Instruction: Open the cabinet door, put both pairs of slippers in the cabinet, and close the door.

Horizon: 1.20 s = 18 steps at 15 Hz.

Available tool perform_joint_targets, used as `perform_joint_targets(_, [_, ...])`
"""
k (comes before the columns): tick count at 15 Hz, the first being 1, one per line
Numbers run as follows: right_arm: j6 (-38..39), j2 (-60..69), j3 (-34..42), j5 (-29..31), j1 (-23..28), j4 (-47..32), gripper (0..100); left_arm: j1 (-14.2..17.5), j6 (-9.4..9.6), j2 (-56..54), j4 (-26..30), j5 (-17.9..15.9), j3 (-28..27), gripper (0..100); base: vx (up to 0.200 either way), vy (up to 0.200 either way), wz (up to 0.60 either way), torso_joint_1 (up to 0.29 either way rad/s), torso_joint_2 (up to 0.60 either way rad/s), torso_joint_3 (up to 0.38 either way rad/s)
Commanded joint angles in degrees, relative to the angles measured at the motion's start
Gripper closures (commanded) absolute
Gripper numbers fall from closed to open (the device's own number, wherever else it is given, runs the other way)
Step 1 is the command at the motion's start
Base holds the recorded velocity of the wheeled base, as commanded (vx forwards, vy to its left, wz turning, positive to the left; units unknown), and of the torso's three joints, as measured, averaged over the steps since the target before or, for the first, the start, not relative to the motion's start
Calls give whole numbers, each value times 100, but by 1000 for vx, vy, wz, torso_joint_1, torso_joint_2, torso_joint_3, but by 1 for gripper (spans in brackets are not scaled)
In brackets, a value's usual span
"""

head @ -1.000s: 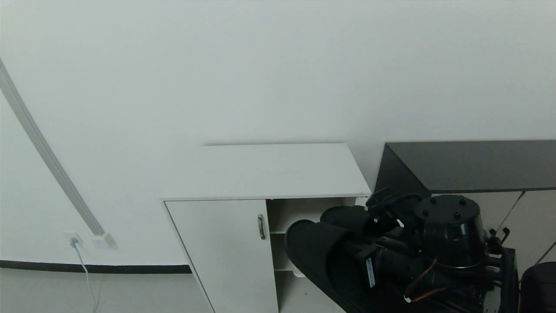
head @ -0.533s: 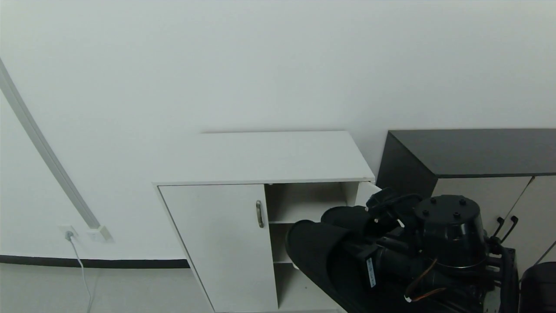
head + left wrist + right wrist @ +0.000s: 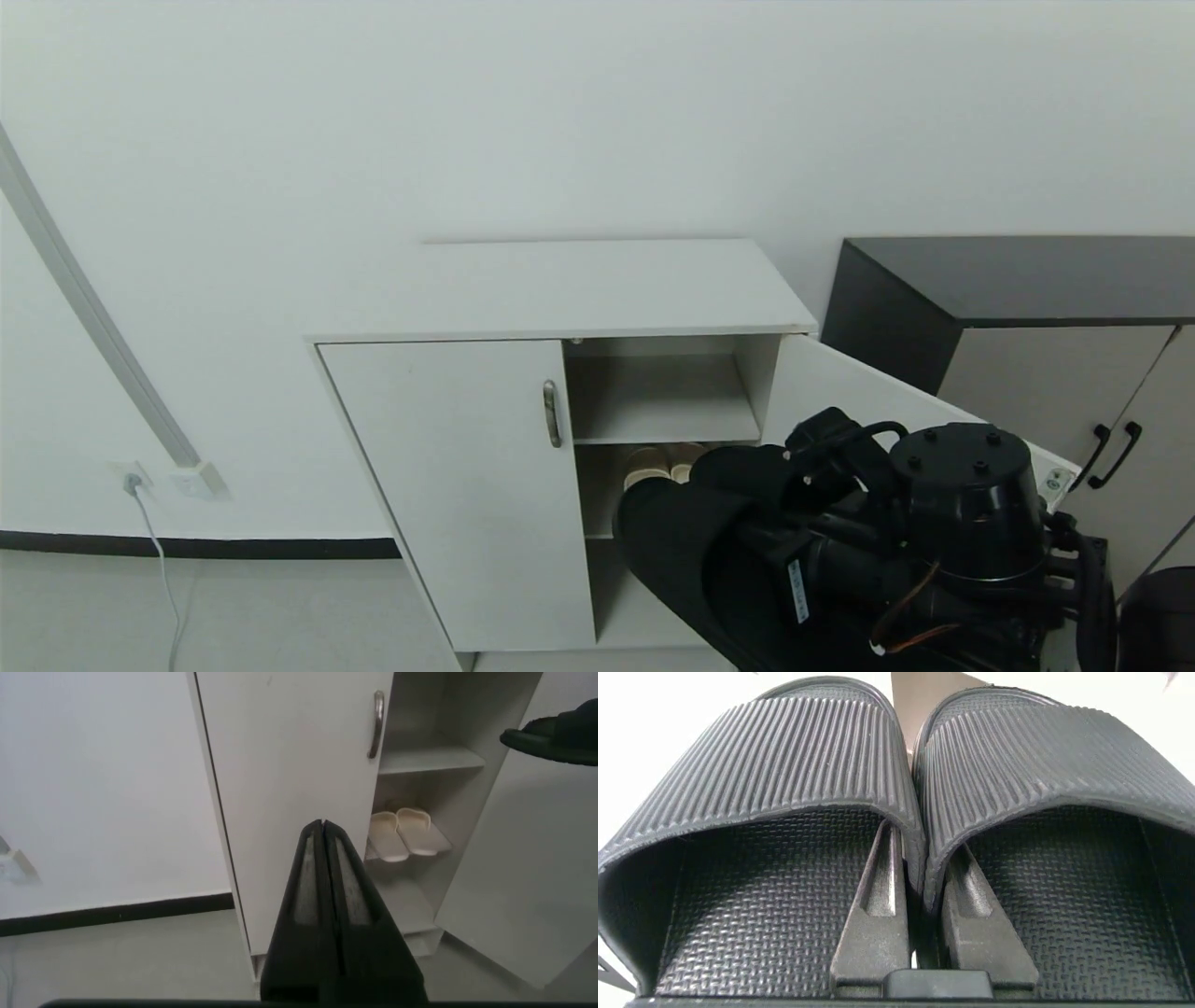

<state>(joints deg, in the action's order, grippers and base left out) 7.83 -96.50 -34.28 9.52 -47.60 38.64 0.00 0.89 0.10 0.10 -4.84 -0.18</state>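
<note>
The white cabinet [image 3: 597, 289] stands against the wall, its left door [image 3: 457, 485] closed and its right door [image 3: 868, 397] swung open. A beige pair of slippers [image 3: 661, 461] lies on the middle shelf, also seen as the beige pair [image 3: 407, 833] in the left wrist view. My right gripper [image 3: 921, 910] is shut on the black pair of slippers [image 3: 906, 793], pinching their two inner walls together. The black slippers [image 3: 691, 523] hang in front of the open compartment, outside it. My left gripper [image 3: 322, 829] is shut on nothing, low before the closed door [image 3: 290, 775].
A dark cabinet [image 3: 1027, 280] with black handles [image 3: 1111, 455] stands just right of the open door. A wall socket with a cable [image 3: 131, 482] and a slanted cable duct [image 3: 84, 299] are at the left. Bare floor [image 3: 121, 952] lies before the cabinet.
The whole head view has shifted, so the cabinet sits higher in the picture and the beige slippers and more of the open door have come into sight. The right arm holds the black slippers as before.
</note>
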Motion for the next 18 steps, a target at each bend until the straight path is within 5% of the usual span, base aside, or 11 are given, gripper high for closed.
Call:
perform_joint_targets(1, [0,-9,0,6,-12,3,100,0,-1,-1,-1,1,1,100,0,0,0,-188,515,320])
perform_joint_targets(18, [0,-18,18,-3,-56,3,100,0,-1,-1,-1,1,1,100,0,0,0,-113,455,340])
